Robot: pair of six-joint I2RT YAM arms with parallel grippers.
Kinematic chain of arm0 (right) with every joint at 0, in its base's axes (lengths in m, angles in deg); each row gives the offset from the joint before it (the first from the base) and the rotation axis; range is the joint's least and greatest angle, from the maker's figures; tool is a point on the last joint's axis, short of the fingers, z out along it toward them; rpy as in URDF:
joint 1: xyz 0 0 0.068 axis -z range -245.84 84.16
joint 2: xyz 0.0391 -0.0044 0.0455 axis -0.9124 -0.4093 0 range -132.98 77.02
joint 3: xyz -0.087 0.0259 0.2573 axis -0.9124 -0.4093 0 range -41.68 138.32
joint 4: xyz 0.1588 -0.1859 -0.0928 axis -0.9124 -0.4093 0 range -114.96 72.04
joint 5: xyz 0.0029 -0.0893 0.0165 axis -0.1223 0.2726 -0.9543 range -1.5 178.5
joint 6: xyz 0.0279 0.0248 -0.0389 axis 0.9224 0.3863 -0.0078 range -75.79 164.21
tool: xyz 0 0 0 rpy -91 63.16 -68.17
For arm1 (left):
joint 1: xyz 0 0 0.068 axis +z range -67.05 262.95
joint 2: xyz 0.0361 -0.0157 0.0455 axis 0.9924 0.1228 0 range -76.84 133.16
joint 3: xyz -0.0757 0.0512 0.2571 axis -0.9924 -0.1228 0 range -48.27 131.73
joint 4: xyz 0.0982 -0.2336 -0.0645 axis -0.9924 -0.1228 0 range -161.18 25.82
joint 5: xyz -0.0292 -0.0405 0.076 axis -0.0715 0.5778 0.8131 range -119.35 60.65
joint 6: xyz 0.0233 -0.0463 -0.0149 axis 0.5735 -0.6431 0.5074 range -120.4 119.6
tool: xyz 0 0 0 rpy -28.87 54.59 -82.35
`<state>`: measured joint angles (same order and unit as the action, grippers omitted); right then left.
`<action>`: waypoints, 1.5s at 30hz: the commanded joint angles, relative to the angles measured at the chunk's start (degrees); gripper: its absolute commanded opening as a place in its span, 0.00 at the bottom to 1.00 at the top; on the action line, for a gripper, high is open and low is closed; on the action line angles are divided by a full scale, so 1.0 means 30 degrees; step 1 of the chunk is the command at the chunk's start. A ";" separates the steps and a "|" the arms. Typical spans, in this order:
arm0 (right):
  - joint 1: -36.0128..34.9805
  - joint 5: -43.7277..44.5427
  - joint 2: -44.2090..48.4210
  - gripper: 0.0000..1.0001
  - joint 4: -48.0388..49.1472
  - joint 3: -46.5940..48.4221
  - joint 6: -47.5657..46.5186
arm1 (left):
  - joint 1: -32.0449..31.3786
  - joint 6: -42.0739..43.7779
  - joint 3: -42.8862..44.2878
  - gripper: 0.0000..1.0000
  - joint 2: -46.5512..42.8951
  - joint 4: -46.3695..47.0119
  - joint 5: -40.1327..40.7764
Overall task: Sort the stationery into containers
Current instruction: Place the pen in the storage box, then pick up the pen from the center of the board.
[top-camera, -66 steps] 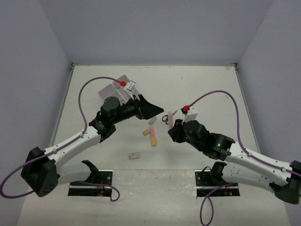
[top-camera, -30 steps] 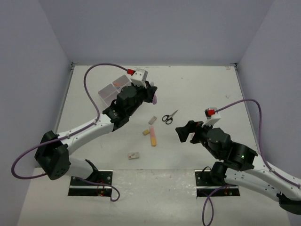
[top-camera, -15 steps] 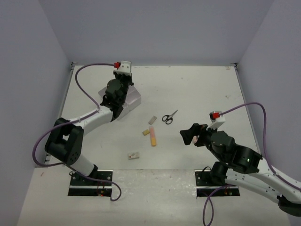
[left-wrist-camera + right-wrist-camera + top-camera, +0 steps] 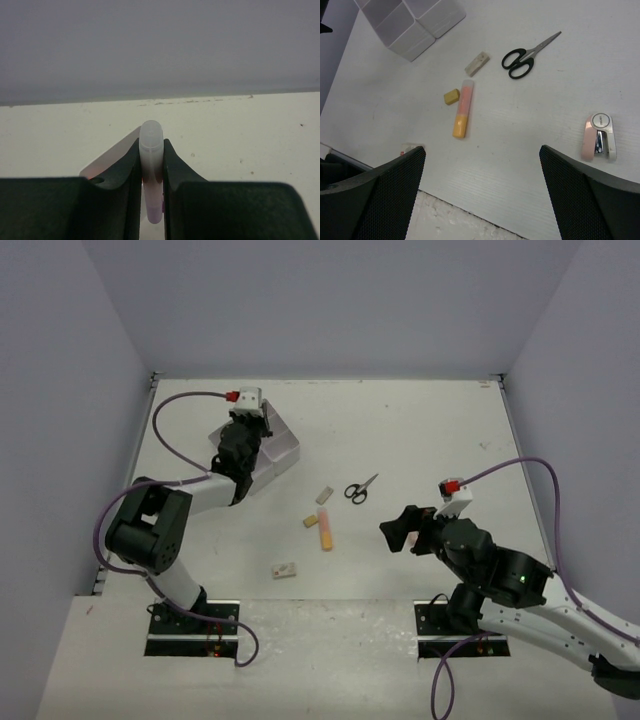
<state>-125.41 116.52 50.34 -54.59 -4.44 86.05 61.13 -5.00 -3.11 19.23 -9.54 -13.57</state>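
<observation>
**A:** Left hand status?

**B:** Left hand (image 4: 151, 146) is closed down narrow on the pink-purple highlighter (image 4: 151, 131). The body is pinched between both fingers and the clear cap pokes out past the tips.

**A:** Where is it?

**B:** In the top view it's over the bins (image 4: 283, 448), on the far-left part of the table (image 4: 430, 430). Can't tell which compartment, the arm covers it.

**A:** Right side?

**B:** Right hand (image 4: 481, 155) is spread wide with nothing in it, hanging above the table on the right.

**A:** What's loose on the table?

**B:** There's a cluster mid-table:
- The scissors (image 4: 525, 55) have black handles and closed blades.
- The beige eraser (image 4: 477, 63) is just to their left.
- The tan eraser (image 4: 451, 96) is nearer the front, with the orange highlighter (image 4: 462, 115) just beside it, not touching.
- The white eraser (image 4: 285, 568) is nearest the front edge. In the wrist view it's half hidden behind a finger.
- The pink piece (image 4: 599, 142) lies apart from the rest, off to the right — just beside the right hand's finger in the wrist view.
</observation>
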 commanded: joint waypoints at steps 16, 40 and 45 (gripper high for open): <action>-0.0036 -0.2698 -0.3409 0.99 0.3584 -0.0339 -0.0589 | 0.0037 -0.1661 -0.0755 0.73 0.0811 0.1881 0.0011; -0.0006 -0.3543 -2.2751 0.57 0.2515 0.8715 0.1766 | 0.0008 -0.9914 0.4646 1.00 -1.3678 -2.3944 -0.1496; -0.0036 -0.4237 -2.4734 0.48 0.3016 0.9097 0.1691 | 0.0008 -0.8869 0.4161 1.00 -1.6354 -2.5219 -0.2038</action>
<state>-125.41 105.07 -21.52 -46.41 20.18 89.80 61.06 -33.99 10.47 -25.89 -78.62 -17.28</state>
